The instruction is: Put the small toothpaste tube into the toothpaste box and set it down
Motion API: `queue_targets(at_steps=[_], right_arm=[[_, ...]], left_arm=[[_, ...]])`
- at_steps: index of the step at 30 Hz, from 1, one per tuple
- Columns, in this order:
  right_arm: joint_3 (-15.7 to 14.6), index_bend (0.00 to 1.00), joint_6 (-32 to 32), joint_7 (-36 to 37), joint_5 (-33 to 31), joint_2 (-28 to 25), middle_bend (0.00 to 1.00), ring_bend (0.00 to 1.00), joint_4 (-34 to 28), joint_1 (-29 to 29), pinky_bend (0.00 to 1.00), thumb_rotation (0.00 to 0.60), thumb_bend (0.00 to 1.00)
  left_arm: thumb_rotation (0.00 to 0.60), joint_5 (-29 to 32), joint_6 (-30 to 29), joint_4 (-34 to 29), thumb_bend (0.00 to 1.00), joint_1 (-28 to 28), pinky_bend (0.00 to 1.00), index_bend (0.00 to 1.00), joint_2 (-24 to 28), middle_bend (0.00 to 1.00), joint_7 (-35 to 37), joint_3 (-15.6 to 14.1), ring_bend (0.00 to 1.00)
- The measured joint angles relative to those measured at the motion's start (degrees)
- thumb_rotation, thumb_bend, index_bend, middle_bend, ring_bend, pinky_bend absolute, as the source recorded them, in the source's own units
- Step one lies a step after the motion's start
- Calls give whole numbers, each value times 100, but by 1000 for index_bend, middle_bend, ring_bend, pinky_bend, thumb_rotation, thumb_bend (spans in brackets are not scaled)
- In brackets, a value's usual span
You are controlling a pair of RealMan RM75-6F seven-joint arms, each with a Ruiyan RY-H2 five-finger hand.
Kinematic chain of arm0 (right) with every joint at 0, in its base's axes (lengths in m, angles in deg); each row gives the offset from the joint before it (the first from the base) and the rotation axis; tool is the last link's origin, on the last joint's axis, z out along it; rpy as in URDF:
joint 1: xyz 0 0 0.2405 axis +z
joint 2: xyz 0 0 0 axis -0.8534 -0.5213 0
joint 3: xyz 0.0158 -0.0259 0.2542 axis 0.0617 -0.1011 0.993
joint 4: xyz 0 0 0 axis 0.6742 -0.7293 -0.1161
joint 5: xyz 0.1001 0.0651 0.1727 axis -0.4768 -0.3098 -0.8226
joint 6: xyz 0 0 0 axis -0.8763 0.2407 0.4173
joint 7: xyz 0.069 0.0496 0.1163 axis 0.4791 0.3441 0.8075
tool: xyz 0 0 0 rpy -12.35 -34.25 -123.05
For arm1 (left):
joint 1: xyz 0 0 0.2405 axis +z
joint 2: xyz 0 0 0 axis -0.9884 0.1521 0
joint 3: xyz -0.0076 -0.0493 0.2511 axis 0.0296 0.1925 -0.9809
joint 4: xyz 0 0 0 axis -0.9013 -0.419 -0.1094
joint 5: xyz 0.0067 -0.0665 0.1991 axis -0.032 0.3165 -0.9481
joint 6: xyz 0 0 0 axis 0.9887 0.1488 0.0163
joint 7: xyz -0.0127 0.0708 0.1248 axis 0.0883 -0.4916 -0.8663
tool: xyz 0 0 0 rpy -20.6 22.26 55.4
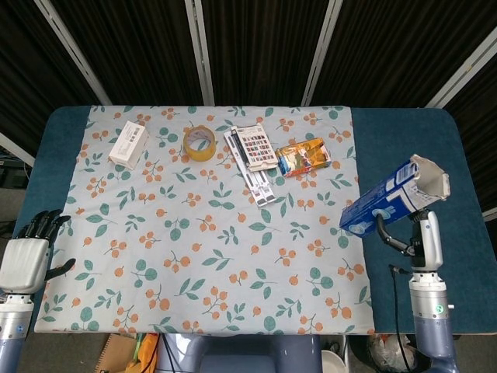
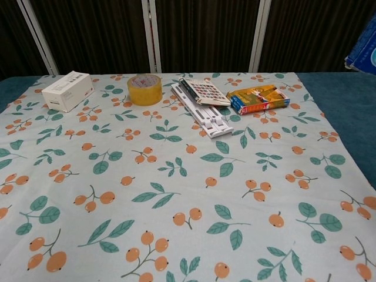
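Two cams, one table, pretty different angles.
Head cam sits high and looks nearly straight down, far enough back to catch the entire floral cloth (image 1: 210,225) plus the blue table edges around it. Chest cam is low and near, facing across that cloth toward the dark curtains behind; both catch the cloth's far-edge clutter.
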Motion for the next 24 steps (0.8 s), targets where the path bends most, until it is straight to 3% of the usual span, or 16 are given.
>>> queue_targets(at_steps=[12,24], right_arm=[[-22,381,63,-206,-118,42,542,539,-35,-25,428,600,443],[-763,381,1234,-1871,-199,-306,542,539,150,161,428,600,443]], left_arm=[[600,-4,35,-11,0,15,292,206,13,137,7,23,135],[600,4,81,-25,0,20,293,206,33,138,24,43,136]])
